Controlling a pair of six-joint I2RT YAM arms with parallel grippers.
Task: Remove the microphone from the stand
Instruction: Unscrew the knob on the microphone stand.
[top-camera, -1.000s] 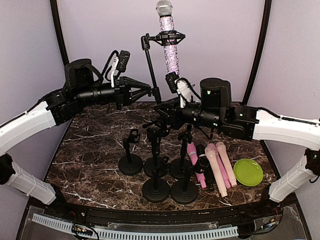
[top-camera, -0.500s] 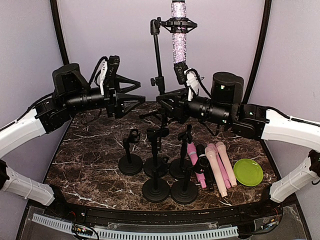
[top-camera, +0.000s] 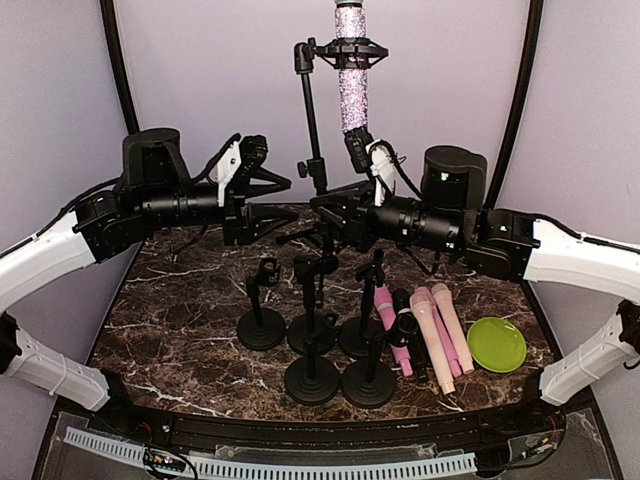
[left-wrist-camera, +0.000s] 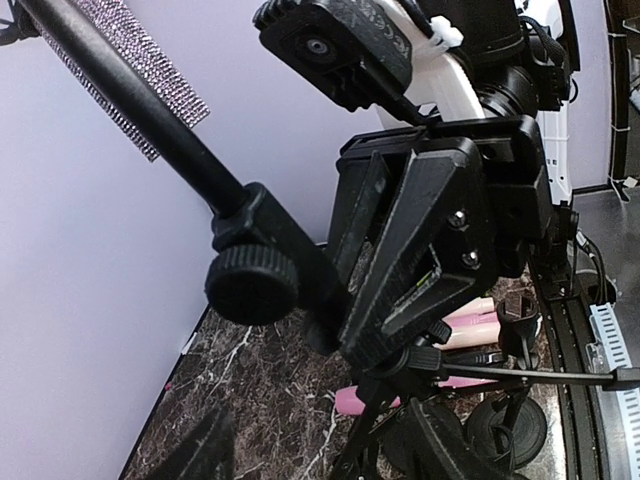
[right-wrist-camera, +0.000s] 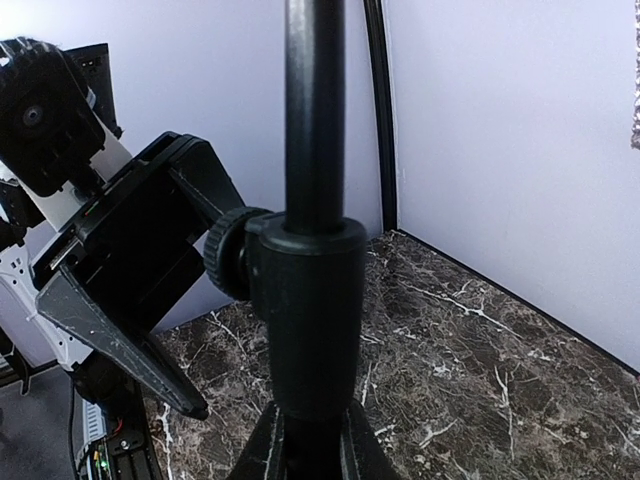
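Rhinestone-studded and glittering, the microphone (top-camera: 352, 70) sat in the black clip (top-camera: 345, 50) at the top of the stand (top-camera: 311, 120), its head cut off by the frame edge. A second before, the left gripper (top-camera: 286, 200) had been closed at the stand's ribbed round knob (left-wrist-camera: 250, 285). Now its fingers were spread and empty just left of the stand, so the knob was probably loosened. The right gripper (right-wrist-camera: 310, 450) stayed clenched on the stand's smooth matte tube below that knob, over the veined marble tabletop (top-camera: 180, 310).
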